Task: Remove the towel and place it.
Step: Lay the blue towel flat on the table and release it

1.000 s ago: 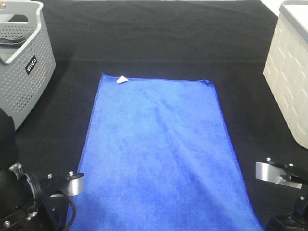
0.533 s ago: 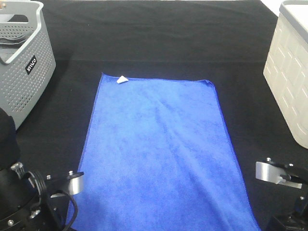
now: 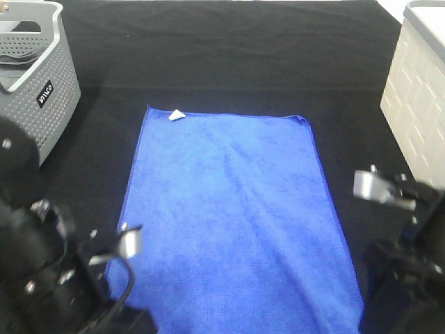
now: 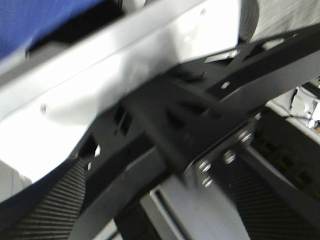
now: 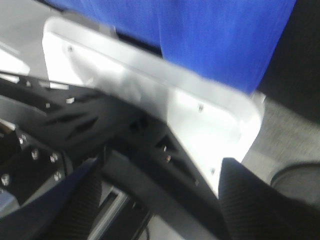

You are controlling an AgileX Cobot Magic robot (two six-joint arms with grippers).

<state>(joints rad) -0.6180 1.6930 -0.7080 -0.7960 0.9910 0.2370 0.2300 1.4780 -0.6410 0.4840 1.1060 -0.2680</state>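
Observation:
The blue towel [image 3: 233,209] lies flat on the black table, with a small white tag [image 3: 177,115] at its far left corner. My left arm [image 3: 49,278] is at the towel's near left corner and my right arm [image 3: 410,278] at its near right corner. Both arms hide their grippers in the high view. The blurred left wrist view shows the left gripper [image 4: 160,205] with fingers [image 4: 45,210] wide apart and empty, over the table's front edge, towel [image 4: 40,20] beyond. The right gripper [image 5: 160,205] is likewise open, fingers [image 5: 265,200] apart, towel edge [image 5: 200,35] ahead.
A grey perforated basket [image 3: 35,90] stands at the far left of the table. A white basket [image 3: 421,104] stands at the far right. The white front edge of the table [image 5: 150,95] runs just under both grippers.
Both arms have moved forward from the front edge towards the towel's near corners, and they show motion blur. The towel lies as before.

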